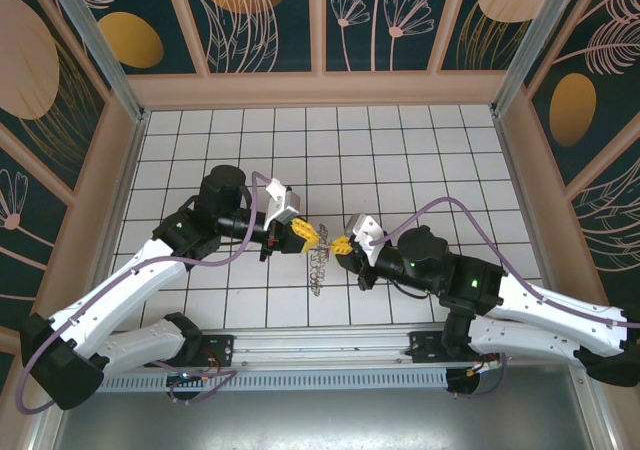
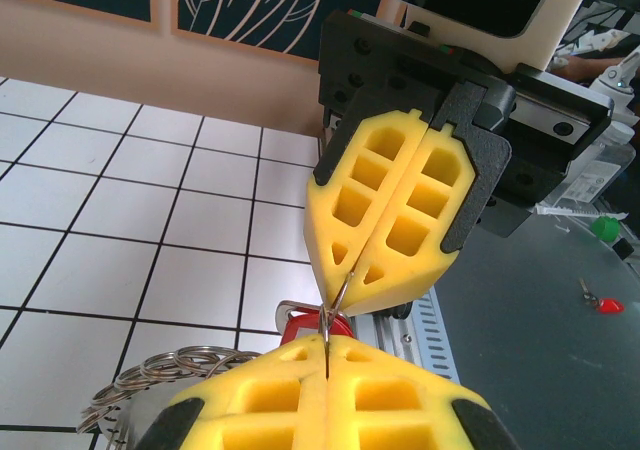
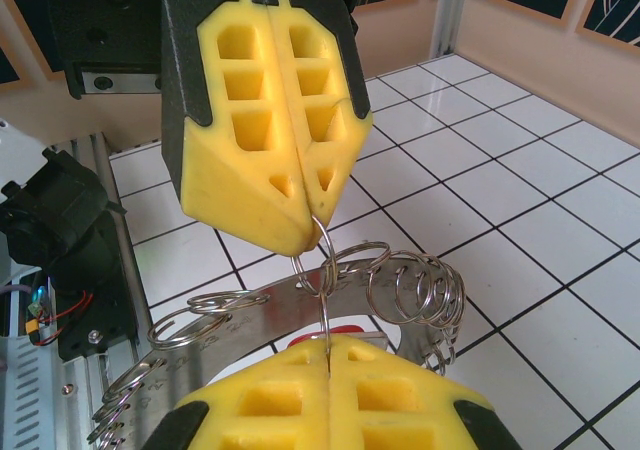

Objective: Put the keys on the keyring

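Top external: left gripper (image 1: pixel 316 236) and right gripper (image 1: pixel 342 244) meet tip to tip, both pinching one wire loop (image 3: pixel 318 260); keys (image 2: pixel 308 327) dangle below, close beside the keyring (image 1: pixel 318 263).

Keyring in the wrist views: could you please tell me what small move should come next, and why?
Probably keep the left claw still and ease the right claw slightly along the thin wire loop: both claws are shut tip to tip on it over the keyring, with the red key showing just behind their tips.
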